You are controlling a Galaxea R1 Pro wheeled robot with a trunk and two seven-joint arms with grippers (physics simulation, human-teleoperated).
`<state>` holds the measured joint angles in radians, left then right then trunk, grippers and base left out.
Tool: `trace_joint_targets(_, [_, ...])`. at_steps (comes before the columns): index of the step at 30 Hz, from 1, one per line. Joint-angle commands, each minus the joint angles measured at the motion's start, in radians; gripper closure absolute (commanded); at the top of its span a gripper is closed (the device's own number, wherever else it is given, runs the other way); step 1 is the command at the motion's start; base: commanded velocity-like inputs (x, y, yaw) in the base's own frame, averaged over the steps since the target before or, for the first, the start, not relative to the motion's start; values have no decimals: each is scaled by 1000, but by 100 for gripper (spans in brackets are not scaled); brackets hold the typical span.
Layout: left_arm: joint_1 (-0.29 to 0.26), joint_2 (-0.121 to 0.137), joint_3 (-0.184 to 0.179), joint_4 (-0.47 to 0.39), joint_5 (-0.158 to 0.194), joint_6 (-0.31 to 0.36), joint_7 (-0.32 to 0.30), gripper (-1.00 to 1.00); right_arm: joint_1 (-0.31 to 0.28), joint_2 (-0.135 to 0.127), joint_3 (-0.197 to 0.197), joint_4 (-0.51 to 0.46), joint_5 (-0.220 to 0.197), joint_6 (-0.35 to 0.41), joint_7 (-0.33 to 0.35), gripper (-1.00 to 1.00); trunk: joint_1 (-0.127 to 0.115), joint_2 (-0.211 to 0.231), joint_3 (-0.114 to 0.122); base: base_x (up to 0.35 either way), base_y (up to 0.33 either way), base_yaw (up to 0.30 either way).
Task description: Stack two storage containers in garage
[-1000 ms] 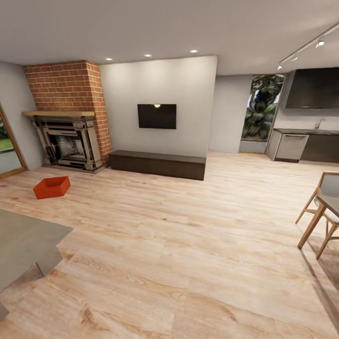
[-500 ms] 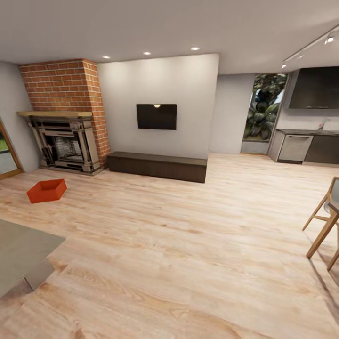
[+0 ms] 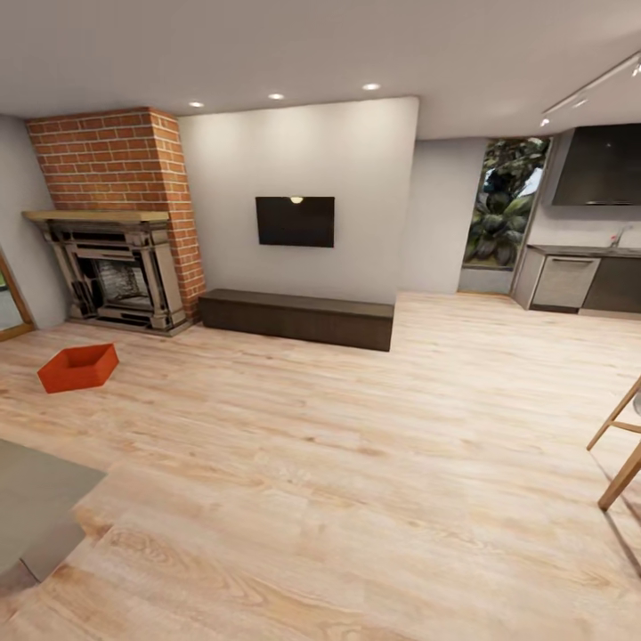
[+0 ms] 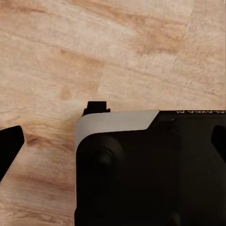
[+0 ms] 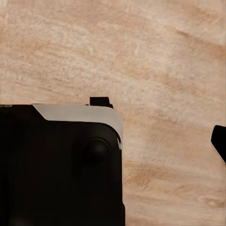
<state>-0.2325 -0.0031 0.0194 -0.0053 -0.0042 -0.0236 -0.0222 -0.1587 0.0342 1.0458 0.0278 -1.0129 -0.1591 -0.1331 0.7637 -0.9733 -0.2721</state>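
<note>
- Living room [image 3: 338,294]: open space under a white ceiling with recessed spotlights, seen from the head view.
- Light wood plank floor [image 3: 356,481] spreads across the whole lower view; the same planks show beneath both wrist cameras.
- White feature wall [image 3: 298,160], centre back, carries a dark wall TV [image 3: 296,221].
- Brick fireplace [image 3: 111,223], back left; red brick chimney above a wooden mantel and a dark metal surround.
- Low dark bench cabinet [image 3: 296,318] along the foot of the feature wall, just beside the fireplace.
- Kitchen units [image 3: 583,280], far back right, dark counter with a dark hood panel above. Tall window with green foliage [image 3: 506,209] beside them.
- Grey tabletop [image 3: 36,503], corner visible at lower left edge.
- Wooden chair legs [image 3: 623,450] at the right edge.
- Storage container [image 3: 78,368]: one orange-red open-top bin, resting on the plank floor in front of the fireplace, well apart from the robot, upright.
- Left wrist view: black and grey robot body [image 4: 150,169] over the planks. Left jaws' state: cannot tell.
- Right wrist view: same dark housing [image 5: 59,165] over the planks. Right jaws' state: cannot tell.
</note>
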Motion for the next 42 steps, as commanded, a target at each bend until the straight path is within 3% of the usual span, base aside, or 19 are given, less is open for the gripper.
trace_joint_targets(1, [-1,0,2,1,0,-2,-2,-100,-1,1,8,3,-7,-4,0,-100,1,-1,-1,321,0,0])
trace_joint_targets(42, [-1,0,2,1,0,-2,-2,-100,-1,1,8,3,-6,-4,0,-100,1,-1,-1,321,0,0])
